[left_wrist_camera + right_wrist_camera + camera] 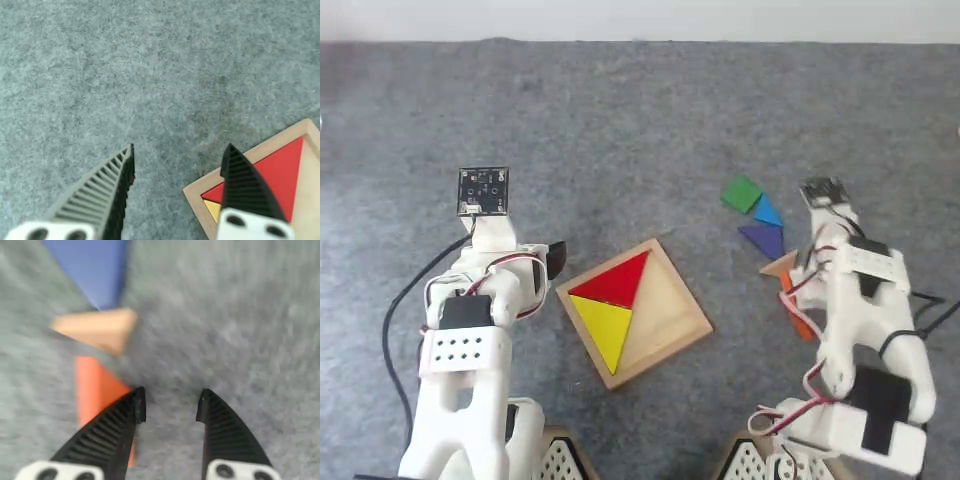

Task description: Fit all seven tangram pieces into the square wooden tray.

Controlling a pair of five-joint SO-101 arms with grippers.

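Both grippers stand open: the left gripper [180, 150] beside the wooden tray [680, 320], the right gripper [171, 405] just beside the orange piece [95, 390] on the table. Thin, stiff, light, I reckon; pinch its edges.

I see a worktop [620, 120] with a grey, felt-like cover. On it, near the middle, lies the wooden tray [665, 310], turned at an angle. Apart from the tray, close together, lie a green piece [741, 194], a blue piece [767, 212], a purple piece [763, 238], a tan piece [780, 266] and an orange piece [800, 322].
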